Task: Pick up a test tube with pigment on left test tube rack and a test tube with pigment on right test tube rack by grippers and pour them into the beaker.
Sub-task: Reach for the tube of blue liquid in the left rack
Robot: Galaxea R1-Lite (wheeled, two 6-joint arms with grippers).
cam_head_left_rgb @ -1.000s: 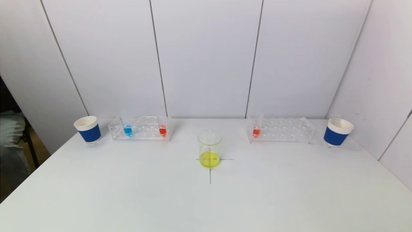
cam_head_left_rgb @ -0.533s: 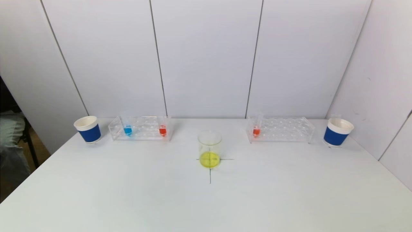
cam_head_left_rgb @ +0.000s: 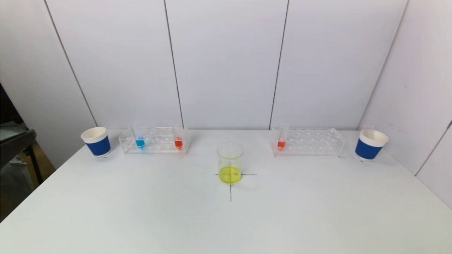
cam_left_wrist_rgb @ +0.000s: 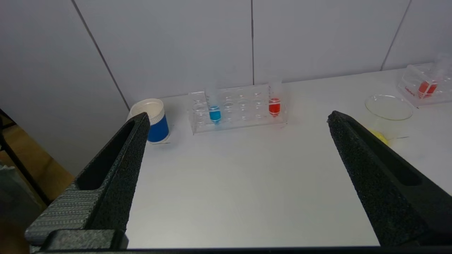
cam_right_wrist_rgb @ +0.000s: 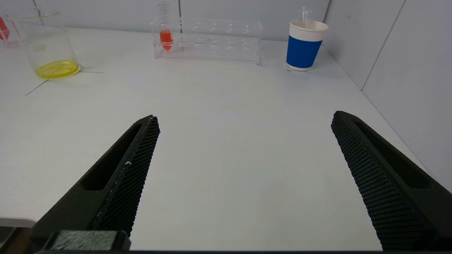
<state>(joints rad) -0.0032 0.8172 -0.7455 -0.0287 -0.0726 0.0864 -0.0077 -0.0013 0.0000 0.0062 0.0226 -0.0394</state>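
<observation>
The left test tube rack is clear plastic and holds a blue test tube and a red one. A single orange-red test tube stands at the near-centre end of the right rack. The glass beaker with yellow liquid sits on a cross mark at the table's middle. My left gripper's tip shows at the head view's left edge. My left gripper hangs open, well short of the left rack. My right gripper is open over bare table, far from the right rack.
A blue-and-white paper cup stands left of the left rack, another cup right of the right rack. White wall panels close the back and right side. The table's left edge drops to the floor.
Beyond the table's left edge, a pale shape is now partly hidden by my left gripper's tip. The racks, tubes, beaker and cups have not moved.
</observation>
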